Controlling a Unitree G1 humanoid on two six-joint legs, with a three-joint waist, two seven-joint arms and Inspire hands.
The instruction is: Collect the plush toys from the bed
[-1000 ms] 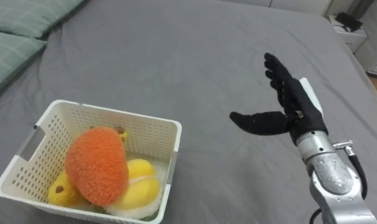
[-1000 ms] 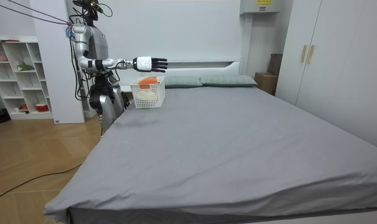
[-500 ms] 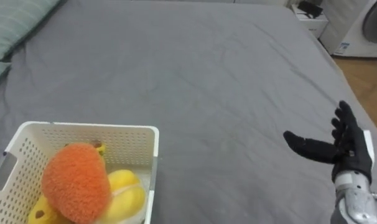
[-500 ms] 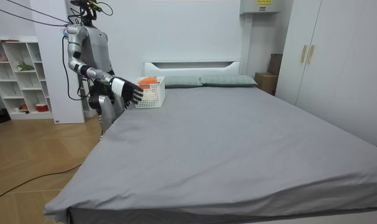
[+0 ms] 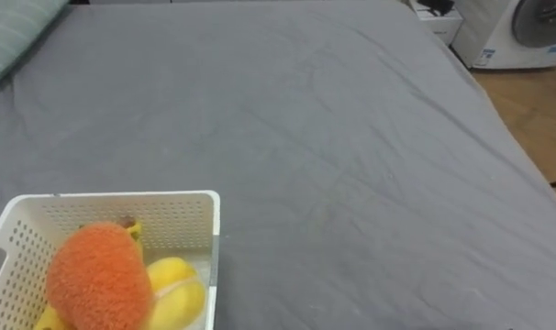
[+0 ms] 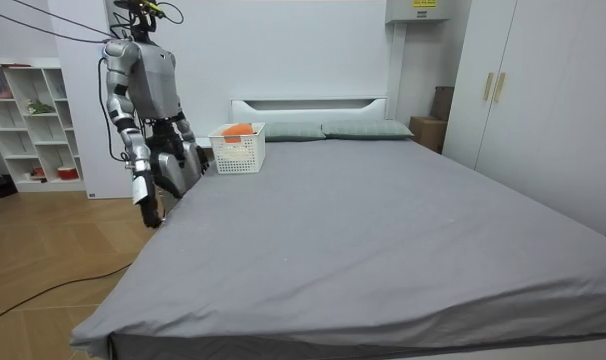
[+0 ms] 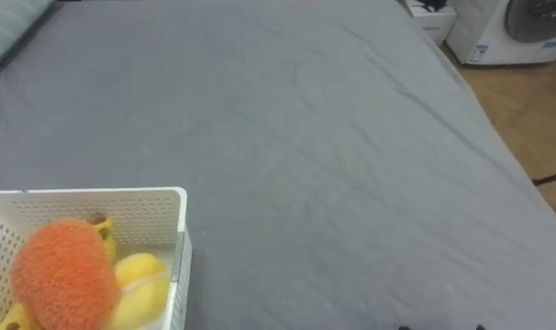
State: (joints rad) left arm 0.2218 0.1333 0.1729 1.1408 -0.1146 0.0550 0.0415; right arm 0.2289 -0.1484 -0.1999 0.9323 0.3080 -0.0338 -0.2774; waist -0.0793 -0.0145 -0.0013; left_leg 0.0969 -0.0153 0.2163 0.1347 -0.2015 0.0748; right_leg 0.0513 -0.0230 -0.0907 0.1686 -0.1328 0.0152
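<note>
Eye views: white basket (image 5: 168,222) on the grey bed (image 5: 333,137), with an orange plush (image 5: 96,275) and yellow toys (image 5: 172,289) inside.
Room view: I stand bedside near the basket. My right hand (image 6: 151,210) hangs low, and I cannot tell its grip.

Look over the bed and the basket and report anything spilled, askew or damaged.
Nothing stands out. The white basket sits upright on the grey bed, with the orange plush toy and the yellow toys inside it. The basket's walls look intact, and the sheet shows just soft wrinkles.
</note>
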